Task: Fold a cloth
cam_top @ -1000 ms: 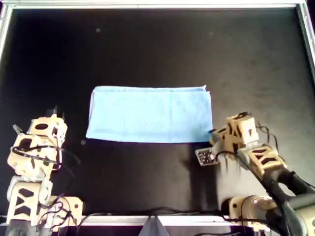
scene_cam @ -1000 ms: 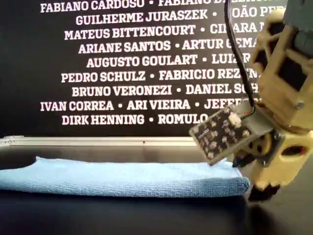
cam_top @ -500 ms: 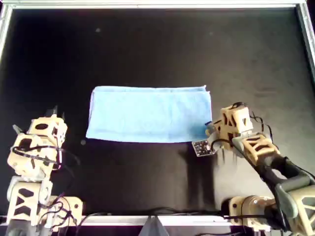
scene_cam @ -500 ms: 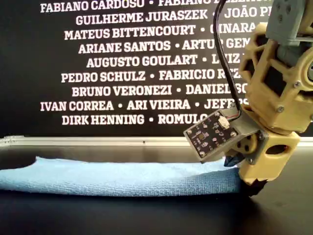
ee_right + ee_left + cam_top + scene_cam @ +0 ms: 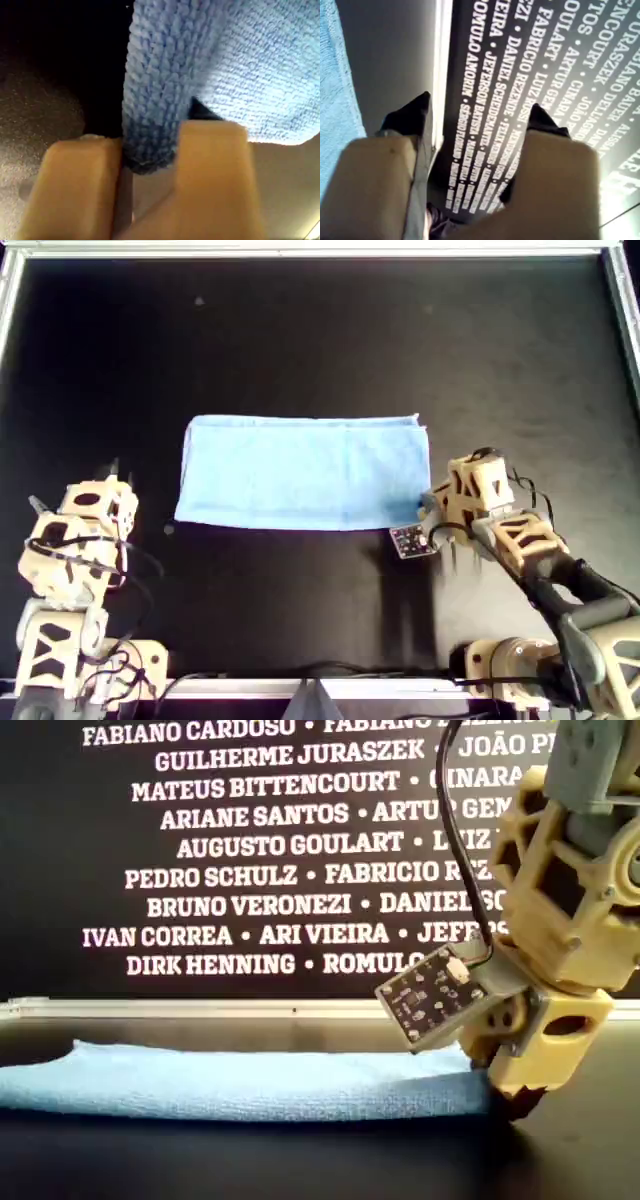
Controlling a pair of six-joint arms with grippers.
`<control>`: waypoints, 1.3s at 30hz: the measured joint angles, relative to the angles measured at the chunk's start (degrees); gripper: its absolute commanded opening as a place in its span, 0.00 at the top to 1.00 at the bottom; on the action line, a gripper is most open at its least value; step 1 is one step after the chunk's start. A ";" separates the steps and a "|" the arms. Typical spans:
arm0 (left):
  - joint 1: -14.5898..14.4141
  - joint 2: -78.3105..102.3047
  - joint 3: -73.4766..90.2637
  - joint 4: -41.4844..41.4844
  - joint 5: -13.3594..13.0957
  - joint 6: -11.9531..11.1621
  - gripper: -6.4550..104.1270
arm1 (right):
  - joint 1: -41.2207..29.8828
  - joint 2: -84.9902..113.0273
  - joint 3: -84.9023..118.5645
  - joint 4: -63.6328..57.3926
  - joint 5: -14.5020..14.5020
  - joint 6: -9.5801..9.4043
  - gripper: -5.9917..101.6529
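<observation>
The light blue cloth (image 5: 305, 473) lies flat as a wide folded rectangle on the black table. It also shows in the exterior view (image 5: 240, 1082). My second gripper (image 5: 428, 505) is down at the cloth's near corner on the overhead view's right, low on the table in the exterior view (image 5: 490, 1072). In the second wrist view it (image 5: 150, 150) is shut on the folded edge of the cloth (image 5: 210, 65). My first gripper (image 5: 105, 468) is on the overhead view's left, apart from the cloth. It (image 5: 480, 112) is open and empty, with the cloth's edge (image 5: 335, 90) beside it.
A metal rail (image 5: 320, 250) frames the table, seen also in the exterior view (image 5: 200, 1008). A dark wall with white names (image 5: 250, 850) stands behind it. A small circuit board (image 5: 410, 540) sticks out from the second wrist (image 5: 435, 995).
My second gripper moved toward the cloth's near corner, came down to the table and closed on the folded edge. The first arm and the cloth stayed still.
</observation>
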 measured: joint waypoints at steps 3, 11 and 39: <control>0.00 0.00 -0.26 0.00 0.00 0.00 0.33 | 0.09 2.11 0.00 0.00 0.00 -0.18 0.90; 0.00 0.00 -0.35 0.00 0.00 0.00 0.33 | -0.35 3.25 0.00 0.00 0.09 0.00 0.96; 0.00 0.00 -0.35 0.00 0.00 0.00 0.33 | -2.20 8.44 2.37 0.09 0.09 -0.18 0.96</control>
